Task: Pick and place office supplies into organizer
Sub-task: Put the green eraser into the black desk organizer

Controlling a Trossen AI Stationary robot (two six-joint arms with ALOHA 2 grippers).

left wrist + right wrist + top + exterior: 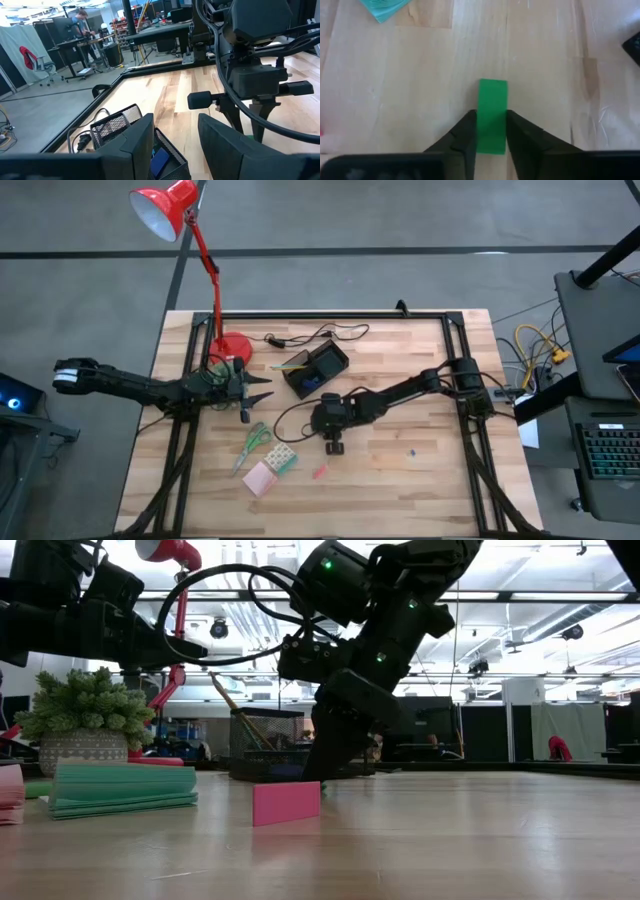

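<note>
Right tool (491, 131) has its fingers closed against both long edges of a small green piece (493, 107), lying flat mid-bench just near of the organizer (314, 368). Looks light, stiff, slick; narrow-edge pinch suits it, though it could slip. Left tool (262, 392) part-open, empty, left of the organizer.

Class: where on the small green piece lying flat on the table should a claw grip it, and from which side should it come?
Grip the green piece across its narrow width, on the two long edges, coming straight down from above. It lies flat, so only those edges offer parallel faces. The right claw already straddles it this way.
</note>
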